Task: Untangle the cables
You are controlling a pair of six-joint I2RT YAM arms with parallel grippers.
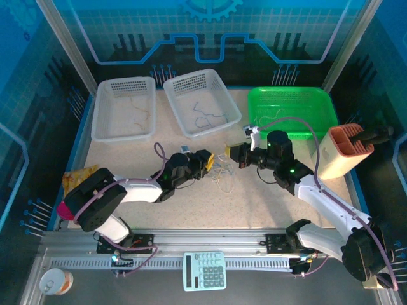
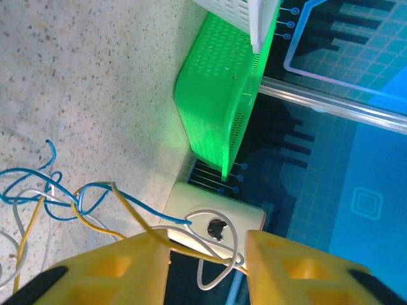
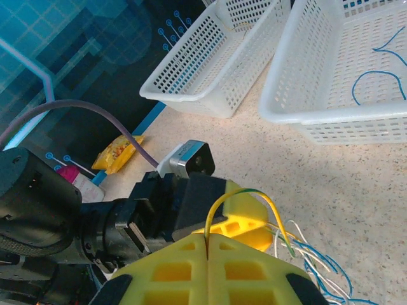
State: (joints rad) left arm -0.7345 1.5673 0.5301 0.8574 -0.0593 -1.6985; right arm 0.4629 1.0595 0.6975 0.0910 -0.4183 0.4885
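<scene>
Cables point(image 3: 247, 190) are being pinched by the right gripper point(image 3: 206, 244), jaws closed on a yellow one; left gripper point(image 2: 208, 254) is standing part-open, strands passing between its fingers point(image 2: 114, 270). Tangle is lying mid-frame on the table point(image 1: 127, 162), below the baskets point(image 1: 191, 92).

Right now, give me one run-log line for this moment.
left gripper: open, cords between fingers | right gripper: shut on yellow cable | cable tangle: unsorted, between both grippers

Speckled table point(image 1: 267, 206); two white baskets point(image 1: 124, 137), green basket point(image 1: 311, 101); cables point(image 1: 222, 178)
</scene>
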